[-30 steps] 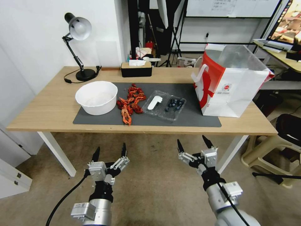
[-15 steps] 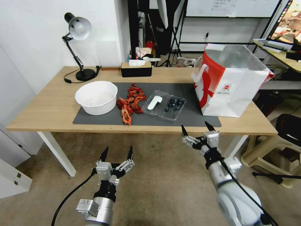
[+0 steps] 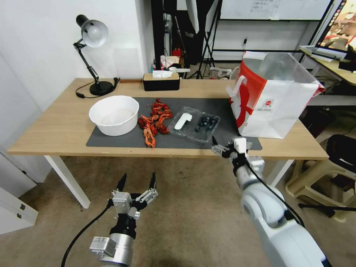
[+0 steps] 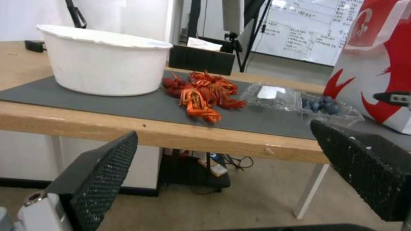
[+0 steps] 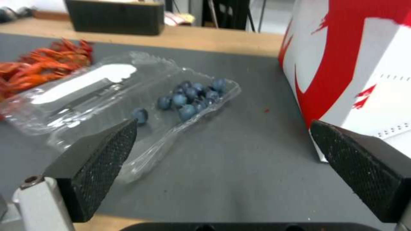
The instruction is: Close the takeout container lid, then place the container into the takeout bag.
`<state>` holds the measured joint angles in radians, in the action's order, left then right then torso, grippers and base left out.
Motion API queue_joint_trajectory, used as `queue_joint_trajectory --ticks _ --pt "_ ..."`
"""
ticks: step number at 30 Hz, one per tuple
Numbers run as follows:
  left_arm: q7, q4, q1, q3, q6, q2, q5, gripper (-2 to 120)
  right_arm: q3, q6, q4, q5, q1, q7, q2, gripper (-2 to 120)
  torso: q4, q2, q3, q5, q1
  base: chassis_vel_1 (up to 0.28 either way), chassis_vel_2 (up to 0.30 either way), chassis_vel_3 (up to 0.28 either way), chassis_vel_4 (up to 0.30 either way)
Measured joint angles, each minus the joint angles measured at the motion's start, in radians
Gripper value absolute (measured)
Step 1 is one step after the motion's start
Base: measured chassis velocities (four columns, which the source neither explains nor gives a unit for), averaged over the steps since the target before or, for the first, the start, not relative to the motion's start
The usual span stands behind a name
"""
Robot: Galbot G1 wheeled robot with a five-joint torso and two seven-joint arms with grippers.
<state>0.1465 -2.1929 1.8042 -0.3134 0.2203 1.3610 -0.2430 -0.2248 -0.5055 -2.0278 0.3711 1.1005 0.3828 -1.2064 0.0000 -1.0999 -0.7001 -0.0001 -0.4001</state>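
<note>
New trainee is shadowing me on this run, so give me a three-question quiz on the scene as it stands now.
1. True or false: the lid of the takeout container lies open.
2. Which pincer is at the table's front edge, near the container: A) left pincer B) right pincer?
3. Fill in: the takeout bag stands on the container's ____ side, by the robot's sides.

Key: 1 true; 2 B, open, while the left pincer hangs open a little above table height, short of the table; 3 right.
</note>
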Motion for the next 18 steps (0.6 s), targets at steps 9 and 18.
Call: queue_joint_trajectory --ticks 9,18 --pt "0.000 0.013 -0.003 -0.003 0.010 0.007 -0.002 100 0.110 -0.193 0.059 0.189 -0.165 0.207 -0.018 100 0.0001 0.000 0.000 -0.0001 0.000 0.000 0.000 0.000 0.000" --pt "0.000 0.017 -0.003 -0.009 0.015 0.008 -0.002 100 0.145 -0.234 0.097 0.235 -0.228 0.273 -0.014 100 0.0000 0.000 0.000 0.0000 0.000 0.000 0.000 0.000 0.000"
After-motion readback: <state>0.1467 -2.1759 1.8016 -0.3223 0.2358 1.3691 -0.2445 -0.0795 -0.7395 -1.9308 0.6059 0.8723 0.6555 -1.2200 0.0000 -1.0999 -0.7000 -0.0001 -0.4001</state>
